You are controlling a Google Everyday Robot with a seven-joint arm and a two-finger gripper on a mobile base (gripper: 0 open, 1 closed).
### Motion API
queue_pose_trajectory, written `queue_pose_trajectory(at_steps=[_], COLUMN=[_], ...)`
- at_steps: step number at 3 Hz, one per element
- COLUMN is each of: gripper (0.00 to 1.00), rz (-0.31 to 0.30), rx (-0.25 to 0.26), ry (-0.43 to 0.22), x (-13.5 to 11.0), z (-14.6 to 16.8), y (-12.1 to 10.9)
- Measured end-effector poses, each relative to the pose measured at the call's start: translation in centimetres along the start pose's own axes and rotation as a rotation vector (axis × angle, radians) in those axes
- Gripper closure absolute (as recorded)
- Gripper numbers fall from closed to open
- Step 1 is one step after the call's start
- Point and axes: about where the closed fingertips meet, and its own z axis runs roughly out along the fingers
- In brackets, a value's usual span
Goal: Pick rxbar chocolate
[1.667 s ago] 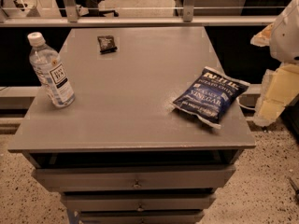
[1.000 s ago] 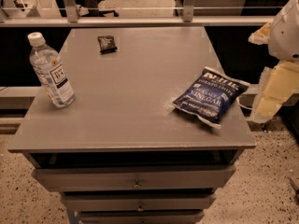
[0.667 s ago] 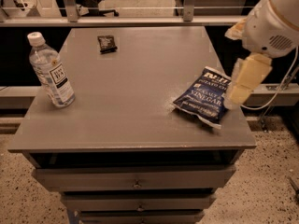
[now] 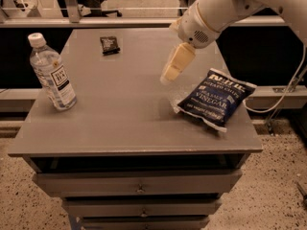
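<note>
Gray cabinet top (image 4: 120,123), flat and matte, with shallow drawers (image 4: 139,182) stacked beneath its front edge and a speckled floor (image 4: 278,186) around it. Three items lie on the surface.

Item one, taken as reference: a large blue chip bag (image 4: 215,98) lying flat near the front right corner, printed face up, its lower edge close to the front edge of the top.

Item two: the rxbar chocolate (image 4: 110,45), a small flat black wrapper, lying well apart from the chip bag, across the surface toward the far left and close to the back edge. Nothing touches it.

Item three: a clear water bottle (image 4: 52,73) with a white cap, upright, farther left of the chip bag than the bar is and nearer the front, beside the left edge.

A white arm (image 4: 216,8) enters from the upper right, above and behind the chip bag. Its cream-coloured gripper (image 4: 169,75) points down and to the left, hanging over bare surface just beyond the bag's upper left corner, between the bag and the bar and much nearer the bag. It holds nothing. Whether it is spread or closed cannot be told from this side.

A gray cable (image 4: 288,87) trails down past the bag's right side, off the cabinet.
</note>
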Motion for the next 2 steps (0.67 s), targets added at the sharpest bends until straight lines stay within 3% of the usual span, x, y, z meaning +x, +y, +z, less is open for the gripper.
queue_pose_trajectory(at_steps=[1,2], gripper=[0.00,0.00], rz=[0.000,0.017], rx=[-0.001,0.016], ry=[-0.002,-0.057], x=[0.0,-0.8], z=[0.1,3.3], y=[0.0,-1.7])
